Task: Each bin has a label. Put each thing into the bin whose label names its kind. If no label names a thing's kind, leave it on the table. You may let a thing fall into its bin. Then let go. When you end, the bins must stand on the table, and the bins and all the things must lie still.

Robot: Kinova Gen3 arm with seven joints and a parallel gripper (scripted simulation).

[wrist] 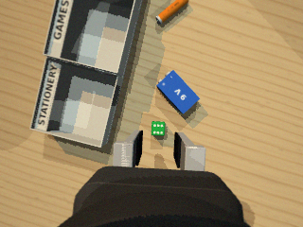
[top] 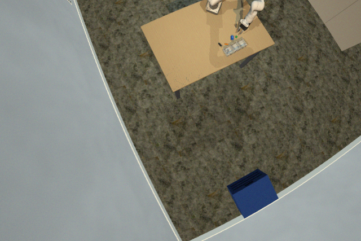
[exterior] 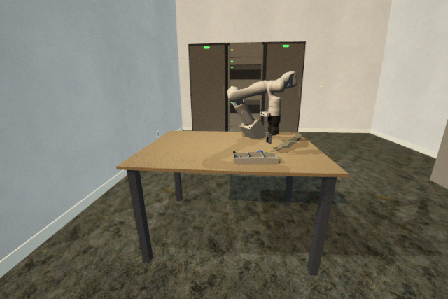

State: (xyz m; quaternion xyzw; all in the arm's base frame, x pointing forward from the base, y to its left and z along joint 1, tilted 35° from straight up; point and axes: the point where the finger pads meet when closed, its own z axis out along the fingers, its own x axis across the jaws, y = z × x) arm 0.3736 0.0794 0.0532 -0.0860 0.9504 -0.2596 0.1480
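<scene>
Where bins read "GAMES" (wrist: pixel 60 19) and "STATIONERY" (wrist: pixel 47 95), "9V" battery (wrist: pixel 178 92), claw (top: pixel 238 31) (exterior: pixel 269 138) (wrist: pixel 158 143) released

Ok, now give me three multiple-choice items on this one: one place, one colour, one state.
1. Where is the green die with white pips?
A) In the GAMES bin
B) In the STATIONERY bin
C) On the wooden table

2. What colour is the block-shaped battery marked 9V?
A) Orange
B) Blue
C) Green

3. How is the two-finger hand?
A) Open, nothing between its fingers
B) Shut on the battery
C) Shut on the die

Key:
1 C: the wrist view shows it on the wood, outside the bins.
2 B: its top face is plain blue there.
3 A: the wrist view shows a gap between the fingers, with both items beyond it.
</scene>
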